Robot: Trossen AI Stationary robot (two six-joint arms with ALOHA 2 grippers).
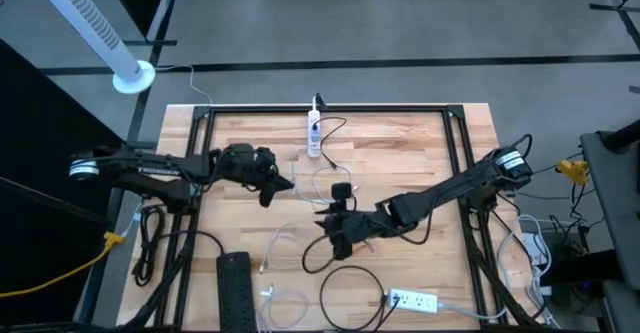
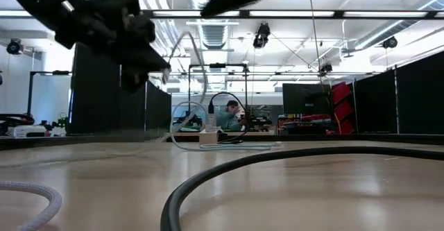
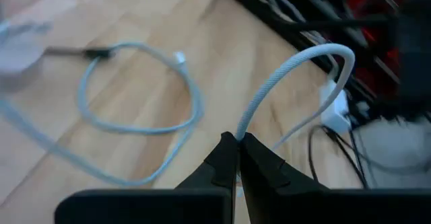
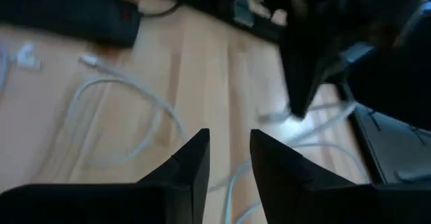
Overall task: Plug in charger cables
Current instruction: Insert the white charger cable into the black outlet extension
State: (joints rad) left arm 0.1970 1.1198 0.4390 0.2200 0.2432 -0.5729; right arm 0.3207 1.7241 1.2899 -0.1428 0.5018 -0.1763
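Note:
My left gripper (image 1: 280, 185) hovers over the table's middle left, shut on a white braided charger cable (image 3: 283, 76). That cable arcs up and back down toward the table. My right gripper (image 1: 335, 228) stands open over the table's middle, nothing between its fingers (image 4: 229, 153). Below it, loose white cables (image 4: 128, 109) lie on the wood. More white cables (image 1: 280, 245) and a black cable loop (image 1: 350, 291) lie toward the near edge. A white power strip (image 1: 313, 133) lies at the far middle with a black cable plugged into it. My left gripper pinches the white braided cable (image 3: 244, 128) between its two fingertips (image 3: 225, 153), somewhere along the cable's length. From the pinch the cable rises in a stiff arc, clear of the table, then bends back down toward the table. The fingers lie roughly along the cable there.
A black power strip (image 1: 235, 283) lies at the near left, a second white power strip (image 1: 413, 300) at the near right. A black frame (image 1: 330, 108) runs around the tabletop. A thick yellow cord (image 1: 60, 268) and black cords hang off the left side.

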